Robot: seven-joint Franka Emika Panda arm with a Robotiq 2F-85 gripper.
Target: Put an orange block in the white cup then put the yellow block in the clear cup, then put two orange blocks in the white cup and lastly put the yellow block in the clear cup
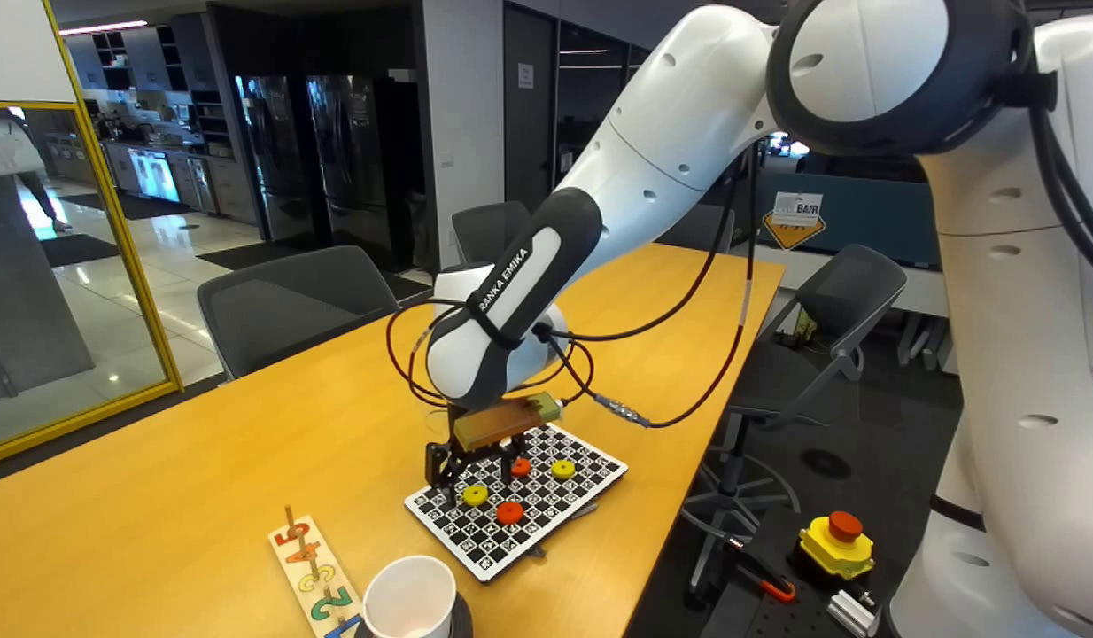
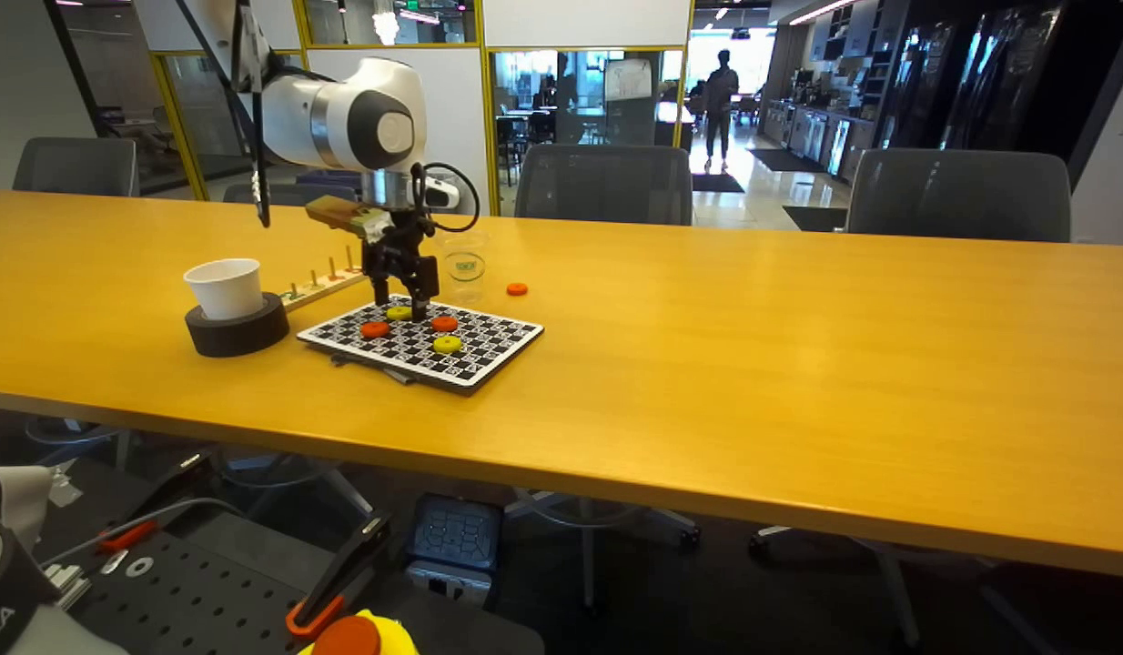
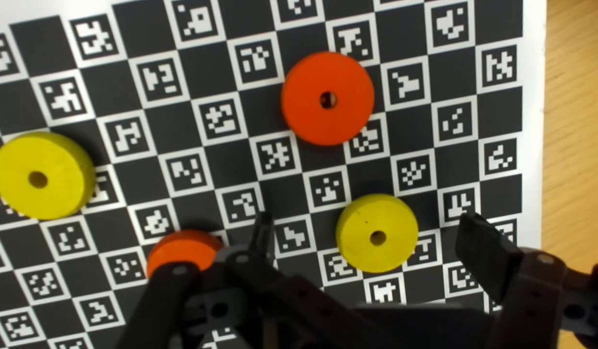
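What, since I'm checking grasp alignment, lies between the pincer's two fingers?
In the wrist view, a yellow block lies between the fingers of the open pincer, touching neither; checkered board shows on each side of it.

A yellow block (image 3: 370, 223), round with a central hole, lies flat between the parted fingers (image 3: 485, 257), with space either side in the wrist view. An orange block (image 3: 328, 117) of the same shape lies ahead of them. Another orange block (image 3: 185, 248) lies just outside the finger at that view's left, its lower part hidden. A second yellow block (image 3: 55, 169) lies farther out the same way. In an exterior view, a third orange block (image 2: 517, 289) lies on the bench (image 2: 707, 364), apart from the fingers; nearer them stands the small clear cup (image 2: 465, 271), green-marked and upright. The wide-mouthed white cup (image 2: 223, 293) stands upright, well apart from the fingers.
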